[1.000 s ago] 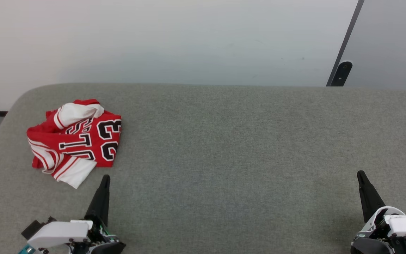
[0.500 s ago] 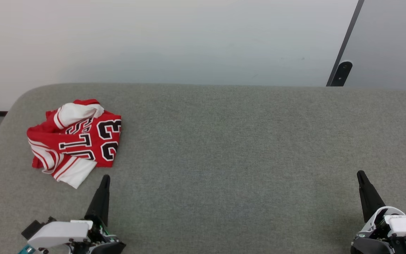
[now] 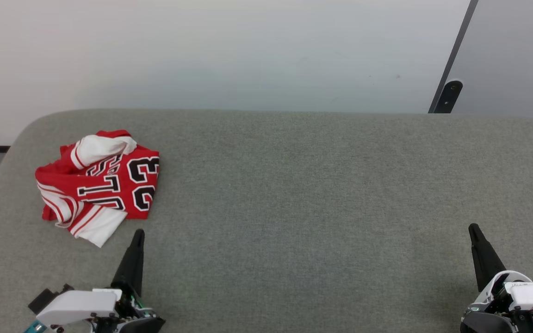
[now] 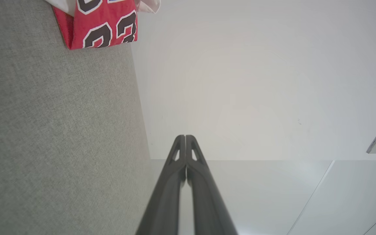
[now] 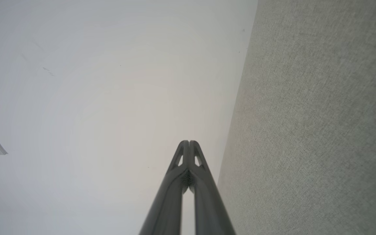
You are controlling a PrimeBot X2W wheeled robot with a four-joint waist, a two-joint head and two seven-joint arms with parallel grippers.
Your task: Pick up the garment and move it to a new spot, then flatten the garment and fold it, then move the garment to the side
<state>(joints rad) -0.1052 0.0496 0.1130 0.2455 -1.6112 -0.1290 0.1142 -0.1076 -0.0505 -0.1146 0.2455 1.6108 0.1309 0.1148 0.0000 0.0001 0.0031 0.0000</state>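
- My left claw (image 3: 138, 235) sits at the lower left of the head view. Its two dark fingers are pressed together into a single point, and there is nothing between them.
- My right claw (image 3: 473, 230) sits at the lower right, closed to a point in the same way and empty. In its wrist view the fingertips meet.
- The garment (image 3: 97, 185) lies in a crumpled heap on the far left part of the grey cloth-covered counter (image 3: 294, 185), near its rounded left corner.
- The red side with the black, white-outlined letters and "23" faces up. One white sleeve is bunched at the far edge of the heap, and another sticks out at the near edge.
- My left claw's tip is near that nearer sleeve but apart from it.
- My right claw is well apart from the garment, across the counter.
- A pale wall (image 3: 201, 55) rises behind the counter.
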